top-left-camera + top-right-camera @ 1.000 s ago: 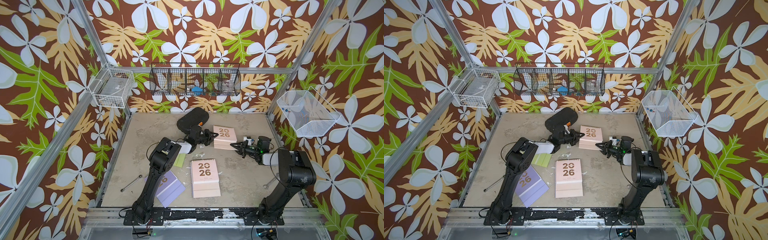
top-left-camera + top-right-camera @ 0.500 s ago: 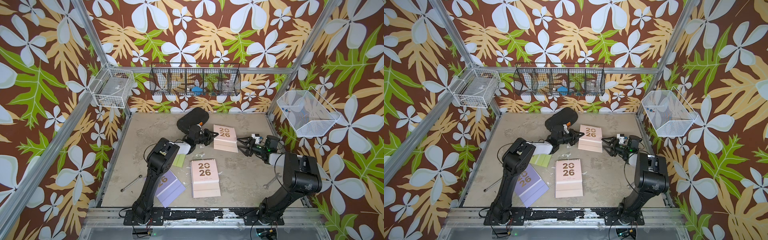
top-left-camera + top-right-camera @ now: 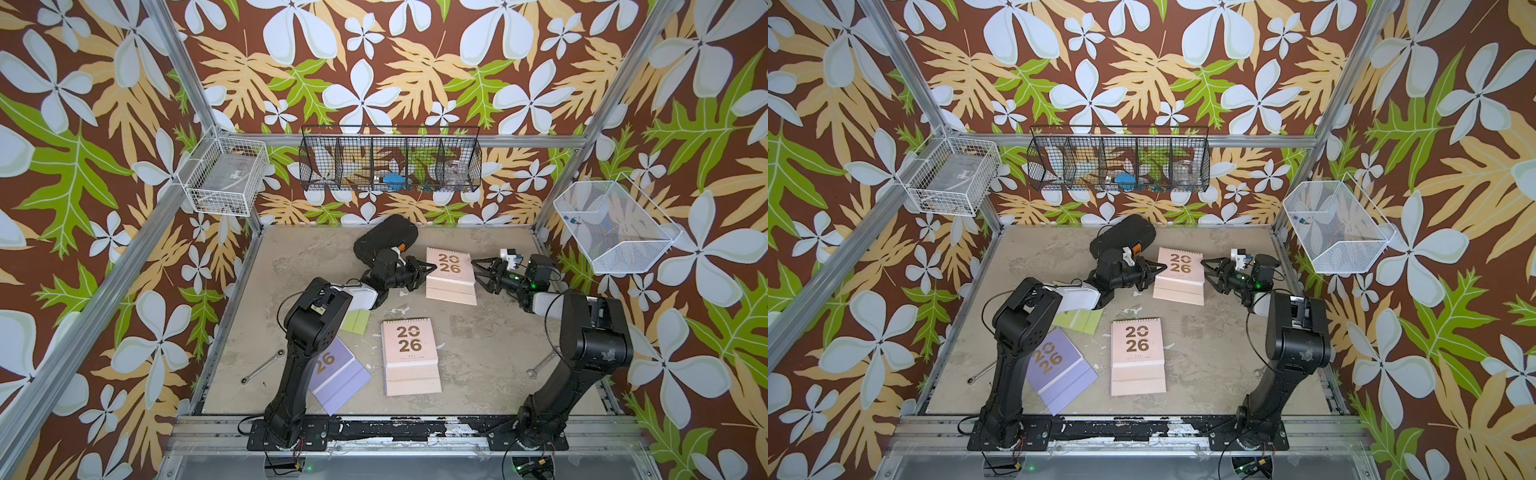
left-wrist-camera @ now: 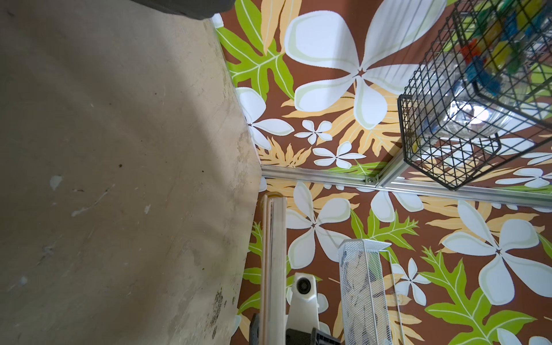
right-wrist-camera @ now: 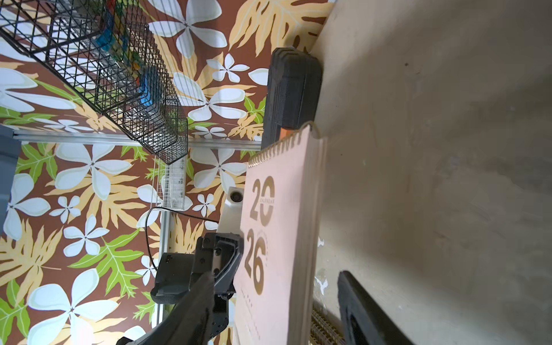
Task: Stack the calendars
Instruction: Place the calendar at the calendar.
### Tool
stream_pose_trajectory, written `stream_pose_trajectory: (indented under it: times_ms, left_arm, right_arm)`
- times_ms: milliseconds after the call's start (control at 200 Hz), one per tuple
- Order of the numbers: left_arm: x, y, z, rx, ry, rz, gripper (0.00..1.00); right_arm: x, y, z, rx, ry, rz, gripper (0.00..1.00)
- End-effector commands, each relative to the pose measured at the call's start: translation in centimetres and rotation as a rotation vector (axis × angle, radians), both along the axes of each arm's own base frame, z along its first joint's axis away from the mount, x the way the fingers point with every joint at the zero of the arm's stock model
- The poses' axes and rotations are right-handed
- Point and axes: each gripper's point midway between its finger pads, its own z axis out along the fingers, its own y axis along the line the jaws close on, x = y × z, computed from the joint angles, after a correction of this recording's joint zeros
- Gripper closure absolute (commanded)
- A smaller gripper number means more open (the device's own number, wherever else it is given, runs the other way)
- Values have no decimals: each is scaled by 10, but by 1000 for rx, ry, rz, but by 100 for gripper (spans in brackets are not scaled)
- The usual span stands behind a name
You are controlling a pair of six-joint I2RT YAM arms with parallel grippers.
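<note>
Scuffed beige tabletop (image 3: 307,266), leafy wallpaper (image 3: 374,62). The left gripper (image 3: 426,270) clamps the flat, spiral-bound far pink calendar (image 3: 451,268) by one edge; the right gripper (image 3: 478,274) gapes beside the other.

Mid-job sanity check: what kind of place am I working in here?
Probably a purpose-built robot test cell, not a home or office: aluminium frame posts hold flower-print wall panels around a worn tabletop, and wire baskets hang on the walls.

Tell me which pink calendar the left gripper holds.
The far pink calendar near the black case; the left gripper pinches its edge. The near pink calendar lies free in mid-table.
</note>
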Motion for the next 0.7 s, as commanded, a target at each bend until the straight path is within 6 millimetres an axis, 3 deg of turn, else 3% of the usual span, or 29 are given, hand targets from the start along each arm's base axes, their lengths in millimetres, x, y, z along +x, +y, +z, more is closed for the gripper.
stream_pose_trajectory:
  times_ms: [0,215,375,691]
  left_arm:
    - [-5,-1,22,-36,-68,-23,94]
    - [-11,2,26,-41,-73,-25,94]
    - [-17,6,28,-49,-70,-25,88]
    - [-33,20,31,-21,-76,-12,45]
  right_arm:
    - [6,8,15,33,-45,16,45]
    - [7,20,25,47,-68,25,65]
    - [1,23,26,49,-68,24,79]
    - [-22,24,33,38,-80,6,89]
